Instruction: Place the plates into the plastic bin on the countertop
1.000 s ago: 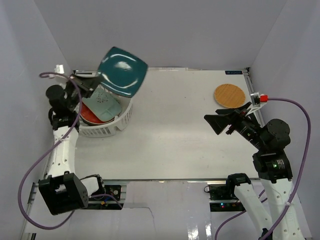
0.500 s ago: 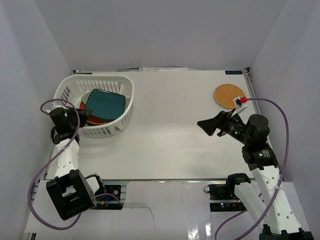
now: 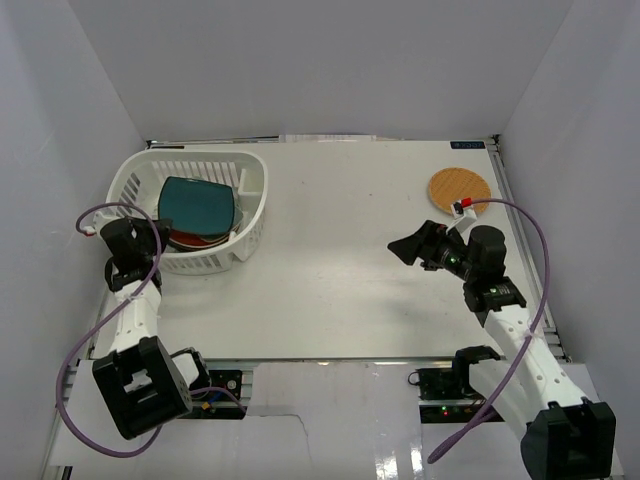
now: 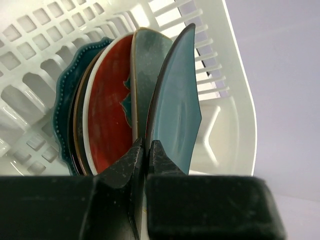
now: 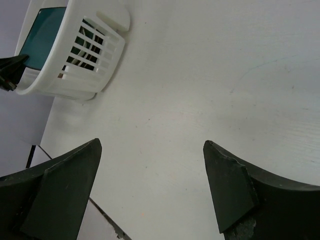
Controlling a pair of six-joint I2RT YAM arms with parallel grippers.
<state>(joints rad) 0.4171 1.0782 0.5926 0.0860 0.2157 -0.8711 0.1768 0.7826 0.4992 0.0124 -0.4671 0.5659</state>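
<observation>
My left end effector (image 4: 147,150) is pinched narrow on the rim of the dark-teal square plate (image 4: 177,100). That plate sits inside the plastic bin (image 3: 255,175) at the worktop (image 3: 350,260) far-left corner, leaning on the stacked plates (image 4: 107,115), not yet released. The orange woven plate (image 3: 459,189) lies out at the far-right corner. My right end effector (image 5: 152,145) is wide and empty. I judge one plate is left.

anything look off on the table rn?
Nothing broken or spilled. One straggler: the orange woven plate lies alone at the far right of the countertop, outside the plastic bin. The dark-teal square plate tops the stack in the bin, its rim pinched in the left gripper.
</observation>
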